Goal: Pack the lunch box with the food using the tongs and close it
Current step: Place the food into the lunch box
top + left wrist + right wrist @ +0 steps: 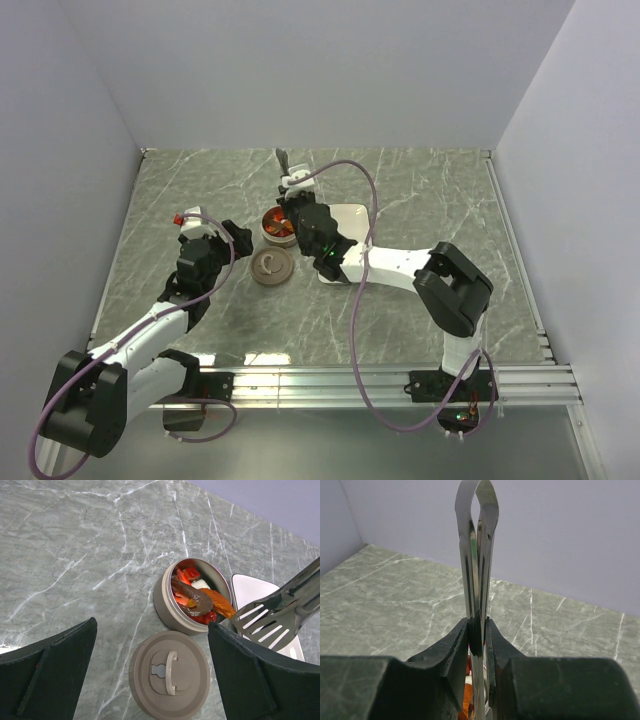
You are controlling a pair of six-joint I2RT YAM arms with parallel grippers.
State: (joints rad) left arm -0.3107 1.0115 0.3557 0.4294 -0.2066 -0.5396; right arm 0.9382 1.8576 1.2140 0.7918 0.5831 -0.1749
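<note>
My right gripper [479, 635] is clamping the tongs [477, 555]. My left gripper [155, 675] is gaping wide, grasping nothing. The lunch box [167, 607], holding food [192, 597], is sitting at twelve o'clock from its lid [170, 680].

A: Tagging tongs [476, 590] as polished metal, mirror-glossy. Moving to table [75, 555]?
B: Marking it as marble-look stone, smooth, faintly shiny. Logging lunch box [162, 605] as matt brown-grey outside, silvery metal inside.
A: Adding lid [190, 680] as matt, finely ridged; plate [255, 587] as glossy white.
</note>
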